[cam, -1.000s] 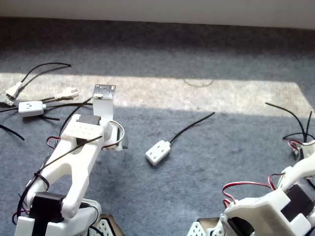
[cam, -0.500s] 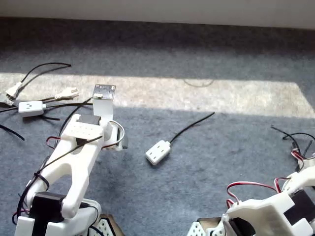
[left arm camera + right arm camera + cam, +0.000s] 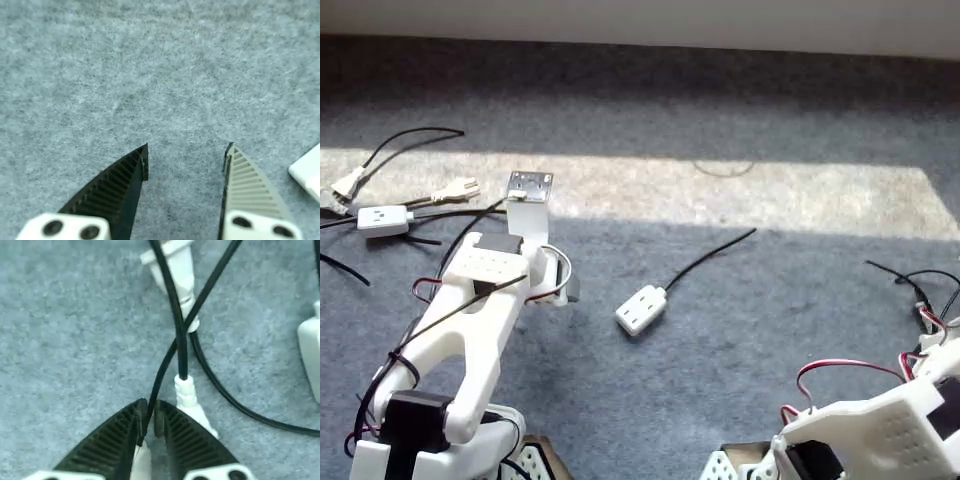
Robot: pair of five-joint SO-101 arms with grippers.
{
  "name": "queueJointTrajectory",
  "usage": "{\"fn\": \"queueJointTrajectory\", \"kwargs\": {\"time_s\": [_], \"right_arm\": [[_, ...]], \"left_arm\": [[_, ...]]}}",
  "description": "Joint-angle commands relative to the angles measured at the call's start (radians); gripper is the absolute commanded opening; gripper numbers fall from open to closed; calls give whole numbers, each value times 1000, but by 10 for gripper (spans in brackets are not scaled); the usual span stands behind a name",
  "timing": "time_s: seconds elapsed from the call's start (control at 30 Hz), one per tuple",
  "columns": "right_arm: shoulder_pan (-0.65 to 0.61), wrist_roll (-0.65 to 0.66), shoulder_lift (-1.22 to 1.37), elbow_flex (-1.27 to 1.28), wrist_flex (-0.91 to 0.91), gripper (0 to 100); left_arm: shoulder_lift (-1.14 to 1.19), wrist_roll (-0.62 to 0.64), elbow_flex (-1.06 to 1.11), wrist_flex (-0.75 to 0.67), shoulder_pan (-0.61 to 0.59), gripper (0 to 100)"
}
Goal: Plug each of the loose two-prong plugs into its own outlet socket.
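Note:
A white outlet socket point(image 3: 640, 310) lies on the grey carpet mid-scene, its black cord running back right. The left arm point(image 3: 485, 290) stands just left of it. My left gripper point(image 3: 186, 155) is open over bare carpet, and a corner of the socket point(image 3: 307, 172) shows beside its pale finger. My right gripper point(image 3: 148, 420) is shut on a black cord point(image 3: 200, 300) close to the carpet. A white plug point(image 3: 192, 405) lies right beside its fingers. Another plug point(image 3: 172, 265) and a white socket body point(image 3: 311, 355) lie farther off.
At the far left lie a second outlet socket point(image 3: 382, 218), two white plugs point(image 3: 455, 190) point(image 3: 348, 183) and tangled black cords. More black cords point(image 3: 910, 275) loop at the right edge, near the right arm point(image 3: 880, 430). A sunlit strip crosses the carpet behind.
The right arm has dropped lower and moved toward the right edge. The black cords there have shifted with it. The left arm and the middle socket have stayed put.

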Motion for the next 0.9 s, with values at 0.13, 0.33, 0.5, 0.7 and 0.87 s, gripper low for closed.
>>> {"fn": "queueJointTrajectory", "kwargs": {"time_s": [0.13,0.33,0.5,0.7,0.87], "right_arm": [[81,12,-13,-38,-131,156],[81,14,-136,-54,-71,156],[79,28,-205,-64,-56,156],[97,176,-183,-44,-76,150],[107,184,-71,-30,-157,83]], "left_arm": [[-30,11,-19,-12,-5,248],[-28,11,-19,-12,-5,248],[-25,11,-19,-12,-5,248],[-24,11,-19,-12,-5,248],[-24,11,-19,-12,-5,248]]}}
